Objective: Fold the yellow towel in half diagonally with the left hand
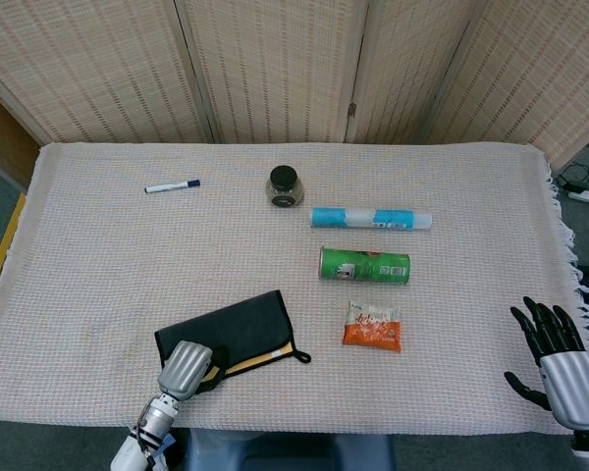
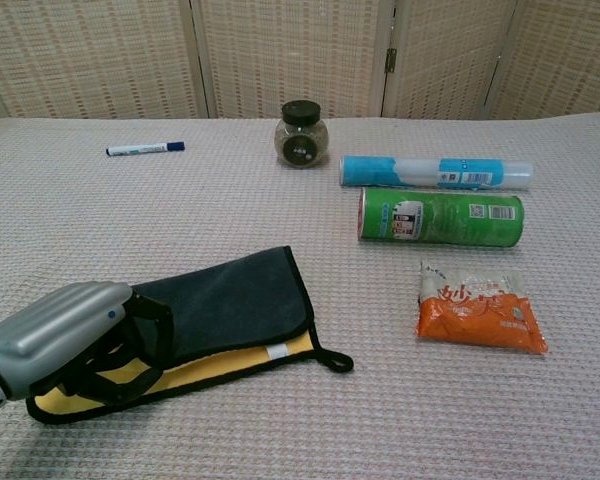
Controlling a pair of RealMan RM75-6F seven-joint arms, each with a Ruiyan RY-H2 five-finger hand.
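Note:
The yellow towel (image 2: 230, 355) lies near the table's front left, folded over so that its dark grey backing (image 2: 220, 300) covers most of it. Only a yellow strip shows along the near edge. In the head view the towel (image 1: 232, 330) looks mostly black. My left hand (image 2: 75, 335) grips the towel's folded-over left end, black fingers (image 2: 145, 325) curled around the fabric; the same hand (image 1: 184, 369) shows at the table's front edge. My right hand (image 1: 560, 358) hovers off the table's right front corner, fingers spread, holding nothing.
A green can (image 2: 440, 217) and a blue-white tube (image 2: 435, 172) lie on their sides right of centre. An orange snack packet (image 2: 477, 310) sits in front of them. A dark-lidded jar (image 2: 301, 134) and a blue marker (image 2: 145, 149) stand further back.

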